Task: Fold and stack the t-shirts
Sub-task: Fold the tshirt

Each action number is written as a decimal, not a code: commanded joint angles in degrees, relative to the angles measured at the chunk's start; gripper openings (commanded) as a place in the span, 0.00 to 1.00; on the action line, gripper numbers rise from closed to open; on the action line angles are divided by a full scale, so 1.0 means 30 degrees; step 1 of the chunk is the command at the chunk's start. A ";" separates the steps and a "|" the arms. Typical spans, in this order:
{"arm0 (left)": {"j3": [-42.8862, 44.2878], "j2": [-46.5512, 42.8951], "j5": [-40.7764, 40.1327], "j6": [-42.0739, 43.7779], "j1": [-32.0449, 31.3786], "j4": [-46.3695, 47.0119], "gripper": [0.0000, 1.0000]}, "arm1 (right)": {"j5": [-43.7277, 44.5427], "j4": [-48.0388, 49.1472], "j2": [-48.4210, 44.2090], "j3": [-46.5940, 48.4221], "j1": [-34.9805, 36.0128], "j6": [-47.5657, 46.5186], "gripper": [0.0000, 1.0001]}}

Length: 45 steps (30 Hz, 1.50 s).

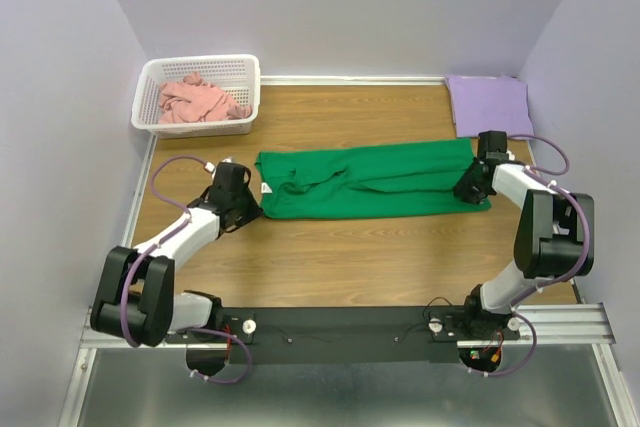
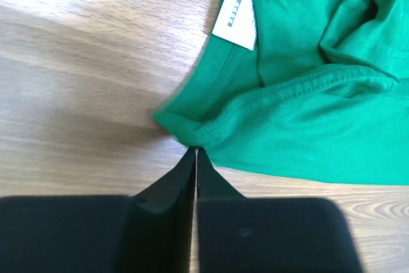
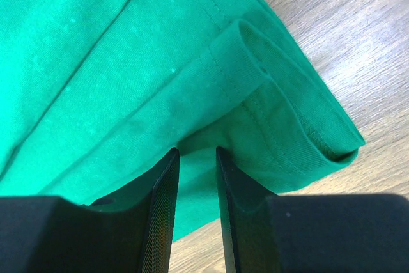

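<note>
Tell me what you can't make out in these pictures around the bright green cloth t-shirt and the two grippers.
- Left wrist view: print on the white neck label of the bright green cloth t-shirt, too small and blurred.
- Left wrist view: whether the shut left gripper pinches the hem; its black fingers cover the contact.
- Right wrist view: whether the right gripper clamps cloth or only straddles it; its fingers hide that.

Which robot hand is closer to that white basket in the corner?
Left. The left gripper pinches the green t-shirt at its collar end, just this side of the white basket. The right gripper is at its opposite end, much farther away.
</note>
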 commanded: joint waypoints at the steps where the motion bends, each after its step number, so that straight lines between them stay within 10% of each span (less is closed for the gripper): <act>1: -0.0427 -0.0948 -0.0501 -0.0579 0.0352 -0.0593 0.20 | 0.1119 -0.0181 -0.0394 -0.0470 -0.0366 -0.0027 0.37; 6: 0.0244 -0.2413 -0.0471 -0.0726 0.0352 -0.1821 0.58 | 0.0358 -0.0239 -0.1213 -0.0206 -0.0366 -0.0437 0.38; 20: 0.2386 0.1392 0.0877 -0.1489 0.0060 -0.2208 0.57 | 0.0093 -0.0386 -0.1626 0.0116 -0.0366 -0.0438 0.40; 25: 0.1391 0.1452 0.0379 -0.1488 -0.0029 -0.1827 0.50 | -0.0405 -0.0473 -0.2006 -0.0059 -0.0366 -0.0322 0.42; 35: 0.0041 0.2331 -0.0969 -0.1050 -0.0029 -0.1181 0.02 | -0.0990 0.0491 -0.1420 -0.0088 -0.0687 0.0645 0.64; 45: -0.0311 0.1277 -0.1203 -0.0668 -0.0029 -0.1240 0.02 | -0.2280 0.2599 -0.0367 -0.0380 -0.1303 0.1436 0.63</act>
